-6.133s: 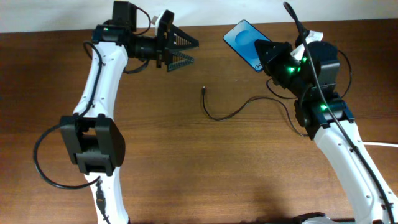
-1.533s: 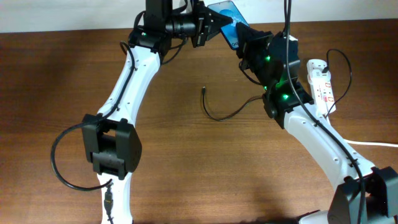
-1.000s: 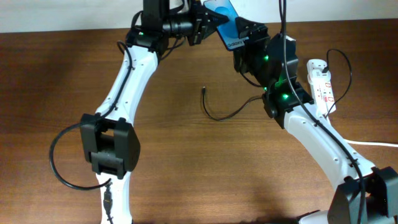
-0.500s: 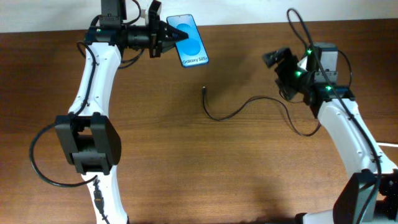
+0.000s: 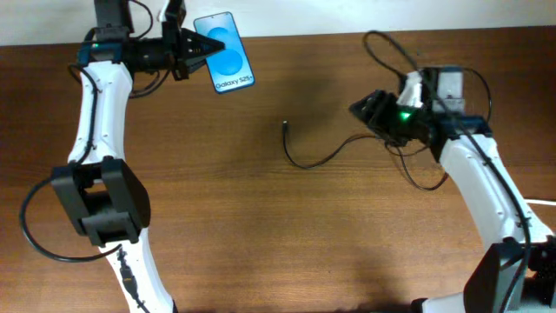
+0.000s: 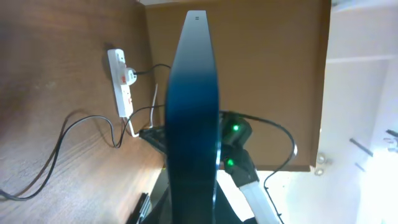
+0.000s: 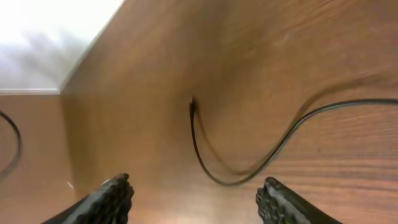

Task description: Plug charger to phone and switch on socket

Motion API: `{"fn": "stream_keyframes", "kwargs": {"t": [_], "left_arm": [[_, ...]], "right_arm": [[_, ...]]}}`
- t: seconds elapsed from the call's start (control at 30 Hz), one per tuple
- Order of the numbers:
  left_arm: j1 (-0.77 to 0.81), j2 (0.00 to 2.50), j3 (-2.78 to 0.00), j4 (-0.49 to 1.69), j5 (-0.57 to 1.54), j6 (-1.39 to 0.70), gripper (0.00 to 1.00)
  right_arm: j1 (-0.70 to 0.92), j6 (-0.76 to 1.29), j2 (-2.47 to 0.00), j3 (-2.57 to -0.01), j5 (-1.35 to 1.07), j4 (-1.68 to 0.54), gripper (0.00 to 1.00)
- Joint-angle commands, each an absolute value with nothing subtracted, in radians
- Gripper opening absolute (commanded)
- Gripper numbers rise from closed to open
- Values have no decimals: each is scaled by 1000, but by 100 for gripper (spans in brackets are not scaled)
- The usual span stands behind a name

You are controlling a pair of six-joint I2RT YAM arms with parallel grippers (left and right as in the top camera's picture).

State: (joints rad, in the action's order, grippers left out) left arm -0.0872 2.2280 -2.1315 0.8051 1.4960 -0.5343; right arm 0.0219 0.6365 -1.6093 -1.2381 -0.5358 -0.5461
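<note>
The phone shows its blue-and-white screen at the back left, held above the table by my left gripper, which is shut on its edge. In the left wrist view the phone stands edge-on and hides the fingers. The charger is a thin black cable curving across the middle, with its plug tip free on the wood. My right gripper hovers open to the right of that tip. The charger lies on the table below the open fingers of my right gripper. The socket lies on the table by the far edge.
My right arm covers the socket in the overhead view. A thick white cord leaves at the right edge. Black cables arch above the right wrist. The table's back edge meets a white wall.
My left arm has swung left, carrying the phone away from the centre. My right gripper has let go of the phone, drawn back right, then shifted down-left toward the charger.
</note>
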Motion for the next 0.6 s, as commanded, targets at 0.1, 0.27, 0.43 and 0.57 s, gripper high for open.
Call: {"fn": "stream_keyframes", "kwargs": {"t": [0.1,0.27,0.43,0.57], "left_arm": [[-107,2226,-2141,810,1542,-507,0],[-105,2226,-2141,850,1483,-506,0],[-105,2226,-2141,862,1477,-507,0],[-105,2226,-2141,864,1479,-507,0]], "right_arm": [[127,513,-1780,-1475,-474,-692,61],[190,498,-1898,-1535,-459,-710,40],[247,422,-1967,-1534,-455,-627,38],[299,422,-2024,-1534,-404,-590,38]]}}
